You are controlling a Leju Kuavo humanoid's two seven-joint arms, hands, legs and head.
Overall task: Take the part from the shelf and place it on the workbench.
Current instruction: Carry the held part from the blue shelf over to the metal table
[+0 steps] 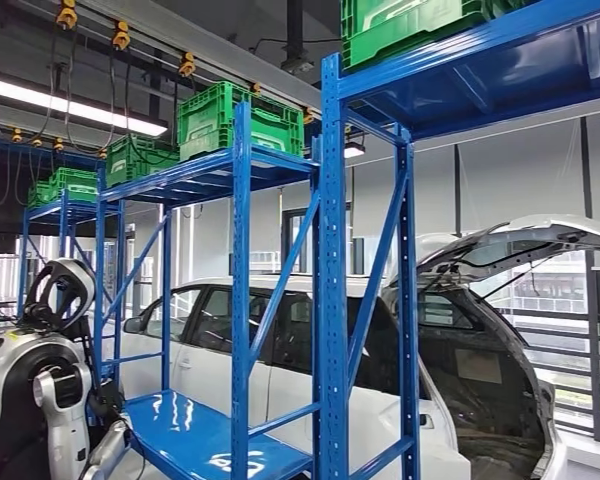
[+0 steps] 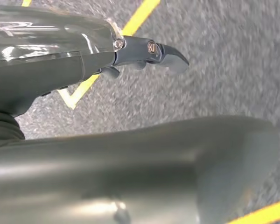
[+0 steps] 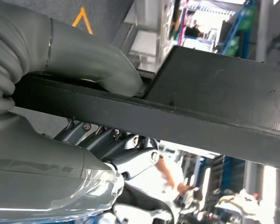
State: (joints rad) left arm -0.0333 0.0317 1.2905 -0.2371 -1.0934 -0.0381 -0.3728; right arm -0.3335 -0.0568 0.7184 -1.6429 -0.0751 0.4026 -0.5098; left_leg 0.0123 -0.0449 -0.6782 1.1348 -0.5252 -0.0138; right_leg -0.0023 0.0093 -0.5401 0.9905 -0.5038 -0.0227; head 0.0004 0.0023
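Note:
The part (image 3: 216, 93) is a long flat black panel. My right hand (image 3: 54, 172) grips it: the grey thumb (image 3: 96, 65) lies over one face and the darker fingers (image 3: 114, 144) press the other. My left hand (image 2: 96, 56) hangs over the grey floor, its dark fingers (image 2: 166, 55) stretched out with nothing in them. Tall blue shelves (image 1: 331, 300) stand ahead in the head view.
Green crates (image 1: 236, 120) sit on top of the blue racks. A low blue shelf board (image 1: 191, 430) is bare. Behind the racks stands a white car (image 1: 463, 380) with its tailgate up. Another white robot (image 1: 40, 380) stands at the lower left. Yellow lines (image 2: 138, 18) mark the floor.

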